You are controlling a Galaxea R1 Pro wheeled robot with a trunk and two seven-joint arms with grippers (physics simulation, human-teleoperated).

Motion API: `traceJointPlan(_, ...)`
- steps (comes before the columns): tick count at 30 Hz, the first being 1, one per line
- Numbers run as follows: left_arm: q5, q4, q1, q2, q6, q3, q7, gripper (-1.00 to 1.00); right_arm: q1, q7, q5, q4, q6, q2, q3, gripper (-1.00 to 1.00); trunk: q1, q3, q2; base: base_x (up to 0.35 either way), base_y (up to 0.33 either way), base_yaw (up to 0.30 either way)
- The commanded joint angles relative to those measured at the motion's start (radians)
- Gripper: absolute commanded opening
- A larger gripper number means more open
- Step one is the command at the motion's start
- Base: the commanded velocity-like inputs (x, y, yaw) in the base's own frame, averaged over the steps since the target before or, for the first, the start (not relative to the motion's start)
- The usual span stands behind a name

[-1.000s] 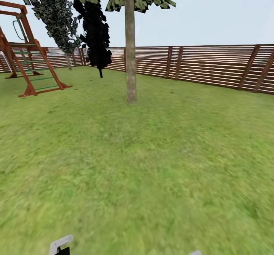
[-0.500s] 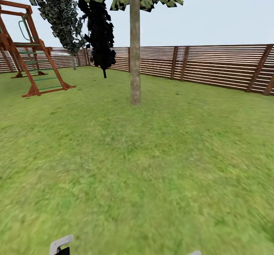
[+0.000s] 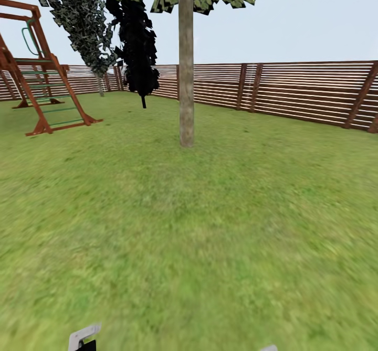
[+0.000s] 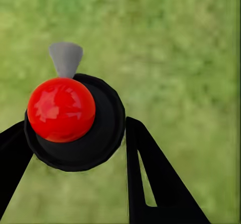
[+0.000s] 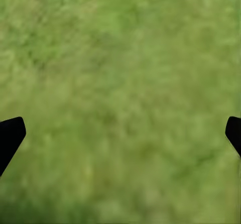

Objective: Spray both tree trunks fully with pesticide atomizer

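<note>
My left gripper (image 4: 75,131) is shut on the pesticide atomizer (image 4: 100,138), a black round body with a red dome and a grey nozzle, one black finger on each side. A light grey part of my left arm peeks in at the head view's lower edge. Straight ahead on the lawn stands a tree trunk (image 3: 186,78), bare and grey-brown, a few metres off. A second tree (image 3: 79,20) with ragged dark foliage rises by the far fence. My right gripper (image 5: 120,128) hangs open over grass, holding nothing.
A brown slatted fence (image 3: 294,91) closes the lawn at the back and right. A red-brown wooden climbing frame (image 3: 42,78) stands at the far left. A black-leaved tree (image 3: 137,41) stands near the fence. Open grass (image 3: 199,235) lies between me and the trunk.
The whole head view has shifted a little, so the near trunk sits slightly further right than a second ago. Both grippers keep their places in the picture.
</note>
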Motion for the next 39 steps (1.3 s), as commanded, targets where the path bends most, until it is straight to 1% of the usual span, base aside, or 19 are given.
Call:
traceJointPlan(1,0.003,0.001,-0.001,0.0,-0.004,-0.002,0.003,-1.0,0.0,0.005,0.007,0.001,-0.002,0.0,-0.009,1.0,0.001,-0.001,0.0,0.34,0.0,0.0)
traceJointPlan(39,0.003,0.001,-0.001,0.0,-0.004,-0.002,0.003,-1.0,0.0,0.005,0.007,0.001,-0.002,0.0,-0.009,1.0,0.001,-0.001,0.0,0.34,0.0,0.0)
